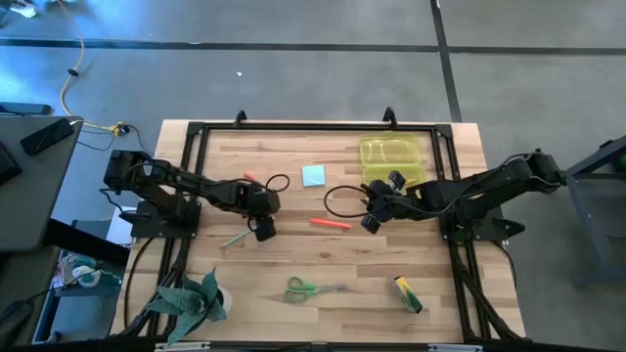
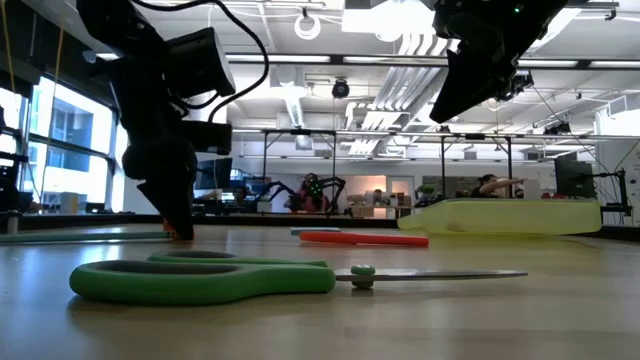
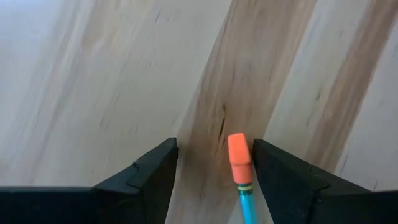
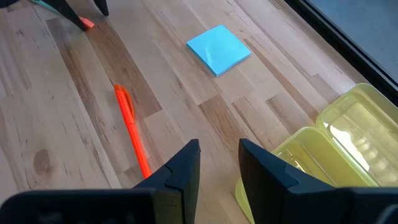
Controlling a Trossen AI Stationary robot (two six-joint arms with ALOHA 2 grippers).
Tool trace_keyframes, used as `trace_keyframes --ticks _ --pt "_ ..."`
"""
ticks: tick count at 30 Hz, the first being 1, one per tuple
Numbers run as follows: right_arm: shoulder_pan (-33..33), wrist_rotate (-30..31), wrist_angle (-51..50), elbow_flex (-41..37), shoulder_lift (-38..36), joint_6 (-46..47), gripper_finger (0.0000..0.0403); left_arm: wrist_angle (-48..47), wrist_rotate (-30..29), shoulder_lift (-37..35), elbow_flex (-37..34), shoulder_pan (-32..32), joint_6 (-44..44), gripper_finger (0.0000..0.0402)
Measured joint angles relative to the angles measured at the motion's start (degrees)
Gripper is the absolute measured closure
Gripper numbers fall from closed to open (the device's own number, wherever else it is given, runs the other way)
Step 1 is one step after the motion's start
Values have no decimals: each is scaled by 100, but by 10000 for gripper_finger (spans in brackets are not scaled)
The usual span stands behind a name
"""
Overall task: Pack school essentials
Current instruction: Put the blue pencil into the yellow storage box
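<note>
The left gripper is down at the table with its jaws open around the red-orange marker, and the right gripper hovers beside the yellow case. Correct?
Not quite. The left gripper straddles a green pencil with an orange eraser, as the left wrist view shows. The red-orange marker lies apart in the right wrist view. The right gripper hovers beside the translucent yellow plastic case.

no readable text, labels or numbers anywhere

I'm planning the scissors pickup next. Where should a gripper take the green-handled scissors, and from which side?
Probably from straight above, fingers closing across the green-handled scissors near the pivot. They lie flat and closed on the table, clear of neighbours; the handle loops look too broad.
</note>
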Motion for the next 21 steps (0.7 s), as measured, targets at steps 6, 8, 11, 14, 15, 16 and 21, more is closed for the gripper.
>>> trace_keyframes --ticks 6,8,11,14,15,16,21 --pt "0 1 -3 0 -1 -2 300 -73 -29 228 35 -59 -122 221" --pt "0 1 -2 0 1 -2 300 -67 -66 250 39 -107 -132 235" --pt "0 1 -4 0 1 -2 300 -52 -93 258 37 -189 -137 260" --pt "0 1 -2 0 0 -2 300 -40 -102 266 36 -259 -137 289" --pt "0 1 -3 0 1 -2 300 -33 -107 270 35 -285 -137 300" --pt "0 1 -2 0 0 -2 300 -24 -112 273 35 -311 -136 310" --pt "0 1 -2 0 1 -2 300 58 -114 278 22 -408 -121 360"
